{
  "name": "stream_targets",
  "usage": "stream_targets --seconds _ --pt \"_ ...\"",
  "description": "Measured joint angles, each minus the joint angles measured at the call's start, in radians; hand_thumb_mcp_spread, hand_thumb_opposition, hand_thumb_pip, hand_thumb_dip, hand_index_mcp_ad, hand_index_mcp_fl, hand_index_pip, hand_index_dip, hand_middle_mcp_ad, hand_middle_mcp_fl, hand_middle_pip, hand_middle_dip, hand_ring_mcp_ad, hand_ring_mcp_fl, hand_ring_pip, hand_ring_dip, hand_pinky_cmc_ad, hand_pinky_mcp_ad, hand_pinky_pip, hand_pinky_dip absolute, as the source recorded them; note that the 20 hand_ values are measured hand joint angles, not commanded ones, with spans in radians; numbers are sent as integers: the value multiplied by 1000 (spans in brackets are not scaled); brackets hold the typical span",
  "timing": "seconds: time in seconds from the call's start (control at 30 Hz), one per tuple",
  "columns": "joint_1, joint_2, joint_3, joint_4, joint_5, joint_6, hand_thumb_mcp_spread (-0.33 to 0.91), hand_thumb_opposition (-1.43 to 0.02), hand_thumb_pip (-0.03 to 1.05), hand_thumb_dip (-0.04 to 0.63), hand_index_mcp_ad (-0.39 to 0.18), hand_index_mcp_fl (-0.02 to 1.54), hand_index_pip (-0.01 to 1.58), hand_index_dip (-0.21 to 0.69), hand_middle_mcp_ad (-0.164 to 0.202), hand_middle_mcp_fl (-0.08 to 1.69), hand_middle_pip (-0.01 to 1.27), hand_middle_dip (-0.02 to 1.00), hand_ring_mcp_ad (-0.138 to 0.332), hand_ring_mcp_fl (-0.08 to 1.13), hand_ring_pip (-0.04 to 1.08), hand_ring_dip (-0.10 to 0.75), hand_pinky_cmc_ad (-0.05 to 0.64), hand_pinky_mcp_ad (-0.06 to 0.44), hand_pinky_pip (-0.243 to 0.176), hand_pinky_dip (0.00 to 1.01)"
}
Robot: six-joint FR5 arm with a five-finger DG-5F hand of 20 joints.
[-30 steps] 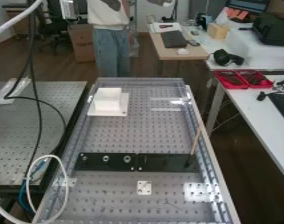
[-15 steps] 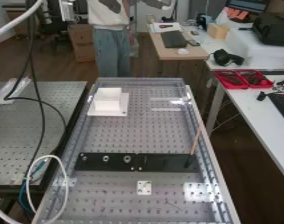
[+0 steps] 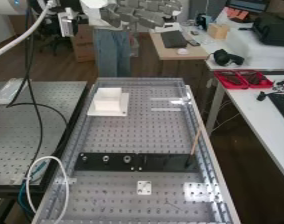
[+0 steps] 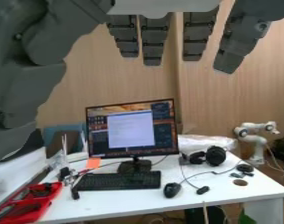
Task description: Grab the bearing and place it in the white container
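The bearing (image 3: 127, 158) stands on the black bar (image 3: 167, 163), the white container (image 3: 108, 101) beyond it. Grasp, carry and placing all remain — the hand (image 3: 135, 13), straight-fingered and empty, is well beyond the bar.

I'm in a robotics lab: my desk (image 3: 166, 135) is a perforated metal plate, another perforated plate (image 3: 13, 150) stands at the left of the high view, and a small white robot arm (image 4: 256, 134) sits at the right of my wrist view, to the right of a computer monitor (image 4: 133, 129).
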Motion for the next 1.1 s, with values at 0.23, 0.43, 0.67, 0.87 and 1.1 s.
stream_targets --seconds 0.23,0.43,0.67,0.87,1.1 --pt "12 3 -80 60 64 7 215 -714 398 31 9 21 75 37 52 5 138 129 188 -2 96 59 384 295 -91 216" --pt "21 -7 -153 135 127 17 230 -709 398 45 5 24 73 16 51 2 136 127 188 -2 99 59 382 297 -91 218" --pt "31 -41 -218 215 209 16 250 -728 452 63 3 42 87 3 51 5 138 136 188 -2 96 59 380 297 -91 218" --pt "34 -69 -270 285 291 49 264 -726 480 89 -12 58 101 -3 51 5 140 136 190 -2 98 59 382 297 -91 218" --pt "46 -107 -335 376 429 113 297 -737 511 112 -12 101 216 5 51 2 138 136 190 -2 91 59 382 297 -91 218"
